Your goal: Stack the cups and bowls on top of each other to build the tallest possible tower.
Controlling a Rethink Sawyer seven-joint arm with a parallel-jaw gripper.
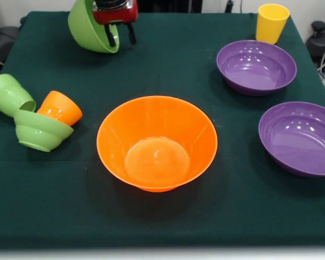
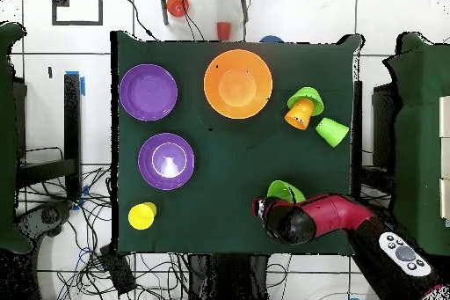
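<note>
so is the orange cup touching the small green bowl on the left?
Touching. In the front view the orange cup, lying on its side, rests against the rim of the tilted small green bowl with no gap between them; the overhead view shows them overlapping too.

Dark green tablecloth (image 1: 244,189) (cables (image 2: 149,266) on the floor).

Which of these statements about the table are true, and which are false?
1. The gripper holds a tilted light-green plastic bowl. True.
2. The yellow plastic cup lies on its side. False: it stands upright.
3. The large orange plastic bowl has a cup inside. False: it is empty.
4. Two purple shallow bowls sit apart, unstacked. True.
5. The orange cup lies tipped against a small green bowl. True.
</note>
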